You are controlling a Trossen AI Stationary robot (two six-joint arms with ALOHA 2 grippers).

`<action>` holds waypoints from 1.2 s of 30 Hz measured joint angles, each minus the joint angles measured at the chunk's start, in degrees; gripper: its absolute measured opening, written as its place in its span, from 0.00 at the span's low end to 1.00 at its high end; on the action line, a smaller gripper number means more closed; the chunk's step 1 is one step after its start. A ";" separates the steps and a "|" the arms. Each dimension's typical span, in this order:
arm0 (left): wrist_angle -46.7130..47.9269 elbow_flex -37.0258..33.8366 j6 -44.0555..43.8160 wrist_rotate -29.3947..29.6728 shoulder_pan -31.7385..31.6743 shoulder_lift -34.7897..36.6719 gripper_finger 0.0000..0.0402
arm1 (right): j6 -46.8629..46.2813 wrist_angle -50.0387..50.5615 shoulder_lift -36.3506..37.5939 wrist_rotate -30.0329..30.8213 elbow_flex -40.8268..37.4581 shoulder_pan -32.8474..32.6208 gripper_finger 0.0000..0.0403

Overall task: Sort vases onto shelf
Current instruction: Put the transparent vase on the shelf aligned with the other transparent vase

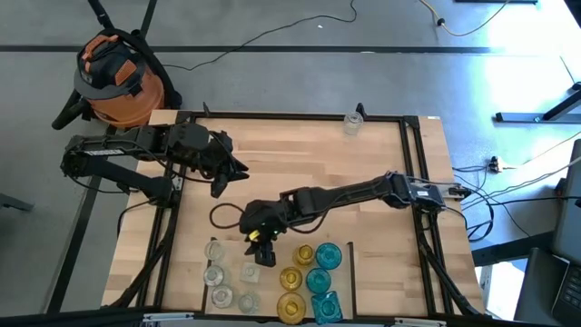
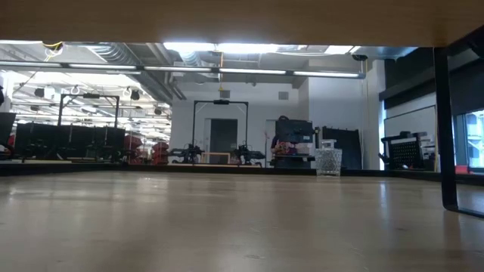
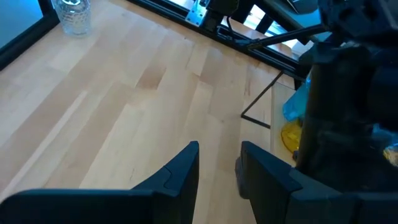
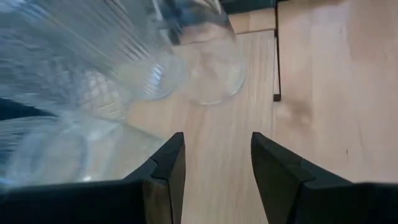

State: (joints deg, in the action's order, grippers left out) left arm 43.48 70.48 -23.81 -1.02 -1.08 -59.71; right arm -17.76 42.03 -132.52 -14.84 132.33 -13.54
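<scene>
- Because the right gripper point(image 1: 264, 255) hangs low over the shelf point(image 1: 354, 272), right at the cluster of clear vases point(image 1: 218, 272), any sideways drift could knock one over or push it over the shelf's dark side edge.
- Since its wrist view shows ribbed clear glass point(image 4: 81, 68) looming very close beside the fingers point(image 4: 165, 168), I judge a careless lift or swing as the likeliest cause of a bump; glass this light would probably skid or topple at a slight touch.
- While the amber vases point(image 1: 292, 280) and teal vases point(image 1: 323, 272) stand just beside that gripper on its other side, they too are at risk if the arm sweeps that way.
- One clear vase point(image 1: 352, 121) sits alone at the far edge of the table, well apart from the rest; reaching for it means crossing bare wood, and a knock near the black rail could send it off the table.
- As for the jaws on the right, they stand moderately apart with bare wood between them; nothing is held, and no fingertip is seen touching glass.
- Off to the side, the left gripper point(image 1: 238, 169) waits above the table's far left part, jaws narrowly parted and empty, its wrist view looking toward that lone vase point(image 3: 73, 15).
</scene>
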 joint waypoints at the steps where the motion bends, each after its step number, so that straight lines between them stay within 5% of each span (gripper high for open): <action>1: 0.02 0.00 -0.02 0.00 0.00 0.01 0.28 | 0.00 0.03 -0.09 -0.32 -0.02 0.02 0.35; 36: 0.02 0.00 -0.26 0.03 -0.02 -0.01 0.28 | 1.12 -0.34 0.06 -9.02 0.04 -0.75 0.35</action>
State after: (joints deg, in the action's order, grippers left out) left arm 43.51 70.48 -24.08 -0.99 -1.10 -59.72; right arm -16.64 41.69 -132.46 -23.86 132.38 -14.29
